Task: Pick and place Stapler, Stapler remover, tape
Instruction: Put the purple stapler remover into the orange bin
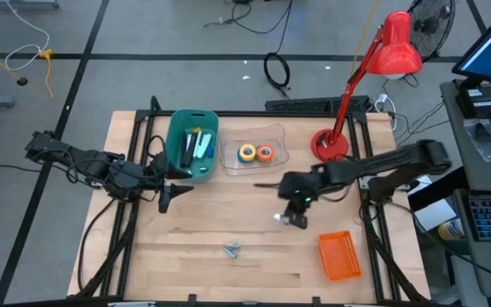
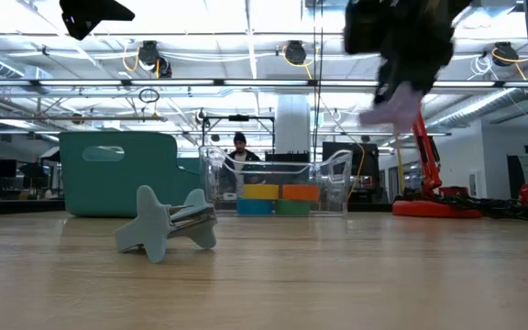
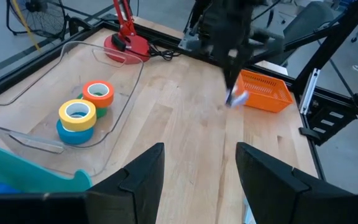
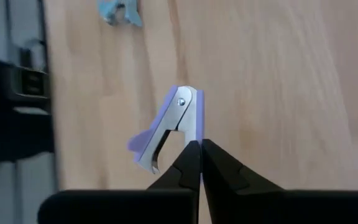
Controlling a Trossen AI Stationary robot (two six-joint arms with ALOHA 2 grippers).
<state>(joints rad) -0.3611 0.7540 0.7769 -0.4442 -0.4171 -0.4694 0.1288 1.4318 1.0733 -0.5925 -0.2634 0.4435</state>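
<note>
My right gripper (image 4: 199, 148) is shut on a purple staple remover (image 4: 171, 127), held above the middle right of the table (image 1: 284, 217) and high up in the low view (image 2: 394, 108). A second, light-blue staple remover (image 1: 233, 249) lies on its side near the front edge. Tape rolls sit in a clear tray (image 1: 228, 159): yellow (image 3: 77, 113) stacked on blue, orange (image 3: 98, 92) on green. My left gripper (image 3: 197, 155) hovers open beside the teal bin (image 1: 192, 143). I cannot make out a stapler. My right gripper pinches the purple remover between its two fingertips by the edge of one purple handle (image 4: 196, 132), near the claw end. The fingers slant down from above. The remover juts out past the fingertips, lifted clear of the table, its metal claws (image 4: 151, 160) curling back to one side.
A red desk lamp (image 1: 373, 77) stands at the far right corner. An orange basket (image 1: 340, 256) lies at the front right. The teal bin holds some dark and green things. Bare wood lies between the tray and the front edge.
</note>
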